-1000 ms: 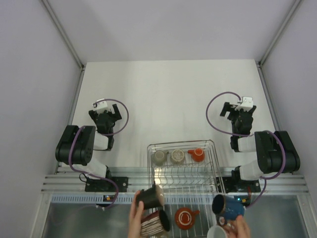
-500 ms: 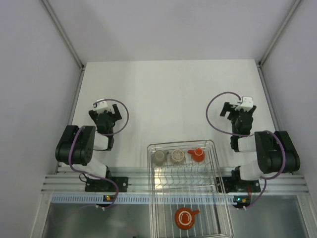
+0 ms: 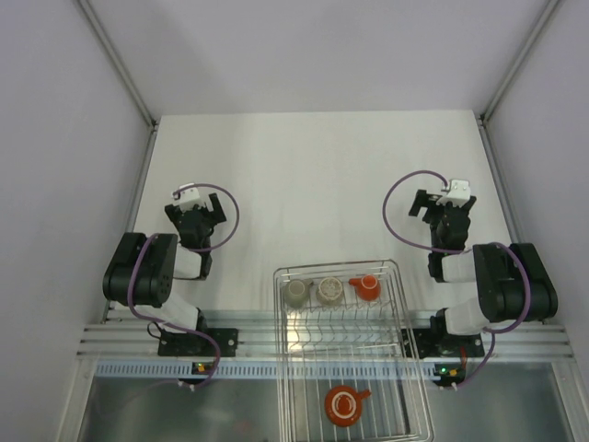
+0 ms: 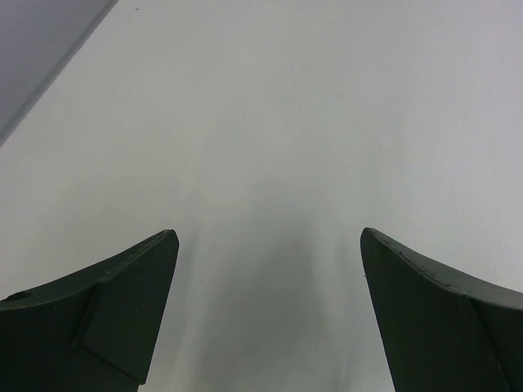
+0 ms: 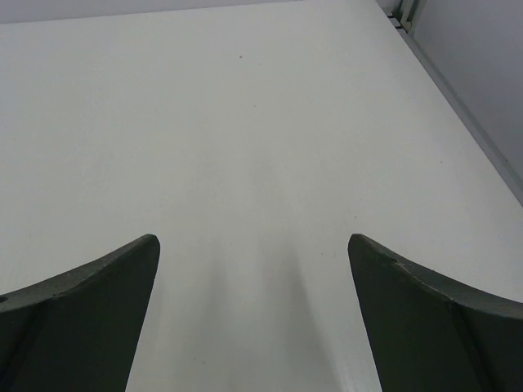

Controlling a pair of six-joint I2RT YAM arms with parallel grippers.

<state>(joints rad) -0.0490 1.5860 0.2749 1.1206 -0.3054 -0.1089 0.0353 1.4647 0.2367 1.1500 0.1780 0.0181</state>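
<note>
- The left gripper (image 4: 268,233) hangs over the bare white table (image 3: 313,175), its two dark fingers spread wide with nothing between them.
- The right gripper (image 5: 253,238) is also spread and empty, with only the table surface beneath it.
- Both arms sit folded close to their bases, one on each side of the wire dish rack (image 3: 278,313). The rack is the nearest thing to either gripper, yet it stands well apart from both.
- Three cups stand side by side in the rack's far row: a grey-brown mug (image 3: 296,292), a beige cup (image 3: 330,290) and a small orange cup (image 3: 366,287).
- A second orange cup (image 3: 342,403) seems to lie in the near end of the rack, which juts past the table edge. Through the wires it is hard to be sure that it sits inside the rack and not below it.
- Judged from how things lie, the handling has not started. No cup is gripped or touched, none stands on the table, and all four are at the rack, so the whole of the work is left.
- No brand, label or writing can be read on the cups, the rack or the arms. The small lights on the base rail are too tiny to make out.
</note>
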